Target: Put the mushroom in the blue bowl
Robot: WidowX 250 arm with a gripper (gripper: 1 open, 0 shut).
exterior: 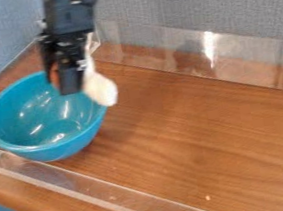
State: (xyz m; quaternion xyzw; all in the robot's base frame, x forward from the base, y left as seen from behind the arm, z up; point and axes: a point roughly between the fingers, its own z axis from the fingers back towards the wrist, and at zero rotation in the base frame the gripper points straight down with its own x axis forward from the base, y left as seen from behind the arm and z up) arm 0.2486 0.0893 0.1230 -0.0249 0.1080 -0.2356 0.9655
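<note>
The blue bowl (38, 119) is a large glossy turquoise bowl standing at the left of the wooden table. My black gripper (72, 82) hangs over the bowl's right rim, pointing steeply down. It is shut on the mushroom (99, 89), whose cream-white stem sticks out to the lower right of the fingers. The cap is mostly hidden between the fingers. The mushroom is in the air, just above and beside the bowl's right edge, not touching it.
The wooden tabletop (202, 128) is fenced by low clear acrylic walls, one along the back (204, 52) and one along the front edge (104, 196). A blue-grey fabric wall rises behind.
</note>
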